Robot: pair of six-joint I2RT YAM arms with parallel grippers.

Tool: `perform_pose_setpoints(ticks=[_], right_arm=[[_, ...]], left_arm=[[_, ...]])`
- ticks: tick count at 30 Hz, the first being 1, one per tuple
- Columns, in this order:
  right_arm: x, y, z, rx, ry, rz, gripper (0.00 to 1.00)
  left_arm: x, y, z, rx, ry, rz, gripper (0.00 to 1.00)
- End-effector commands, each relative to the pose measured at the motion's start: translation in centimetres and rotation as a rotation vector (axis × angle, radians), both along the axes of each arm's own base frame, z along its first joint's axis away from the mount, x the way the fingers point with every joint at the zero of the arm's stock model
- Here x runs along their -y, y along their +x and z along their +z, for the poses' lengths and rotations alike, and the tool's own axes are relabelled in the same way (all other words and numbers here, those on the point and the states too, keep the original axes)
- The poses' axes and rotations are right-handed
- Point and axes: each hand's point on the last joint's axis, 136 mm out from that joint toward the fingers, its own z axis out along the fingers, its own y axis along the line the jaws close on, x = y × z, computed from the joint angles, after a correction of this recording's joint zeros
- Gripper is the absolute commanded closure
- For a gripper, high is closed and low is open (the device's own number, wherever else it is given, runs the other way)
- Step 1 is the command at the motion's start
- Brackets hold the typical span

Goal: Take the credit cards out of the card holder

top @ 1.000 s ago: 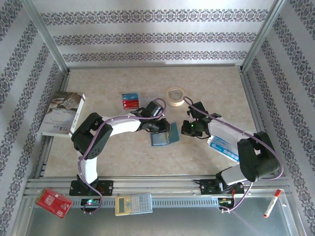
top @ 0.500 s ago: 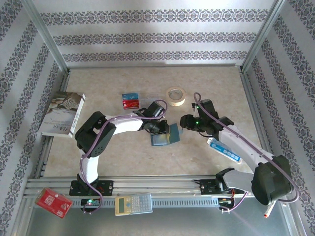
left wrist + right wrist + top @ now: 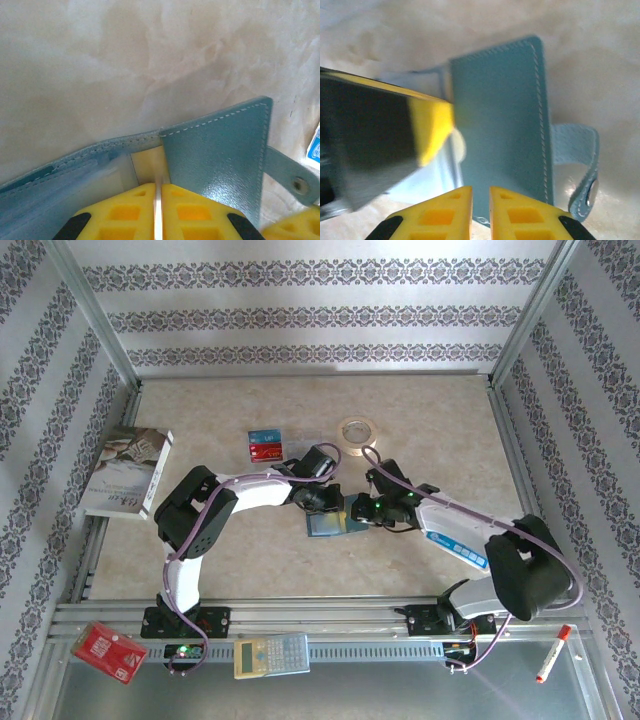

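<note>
The card holder (image 3: pixel 326 525) lies open mid-table, with bare tabletop (image 3: pixel 250 560) on its near side. Both almost closed, the left pincer (image 3: pixel 158 192) sits at its fold, the right pincer (image 3: pixel 480 195) over its right panel; grip unclear.

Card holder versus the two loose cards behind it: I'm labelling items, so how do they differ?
The card holder is teal, larger, and lies beneath the left pincer and right pincer; the loose cards are blue and red, smaller, and lie untouched. Both rest on the table.

The card holder (image 3: pixel 215 160) is cut off below, its left panel blurred.
</note>
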Motion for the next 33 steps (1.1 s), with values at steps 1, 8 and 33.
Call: perform_pose_setpoints(ticks=[1,8,33], right_arm=[[0.5,0.4,-1.7,-0.02,-0.009,-0.046,0.81],[1.3,0.0,-4.0,-0.077,-0.046,-0.068,0.79],[1.7,-0.2,-4.7,-0.092,-0.081,-0.063,0.79]], left_arm=[[-0.3,-0.8,1.6,0.008,0.007,0.001,0.87],[-4.0,-1.4,3.7,0.039,0.057,0.115,0.68],[-6.8,-2.9,-0.1,-0.071,0.15,0.234,0.69]])
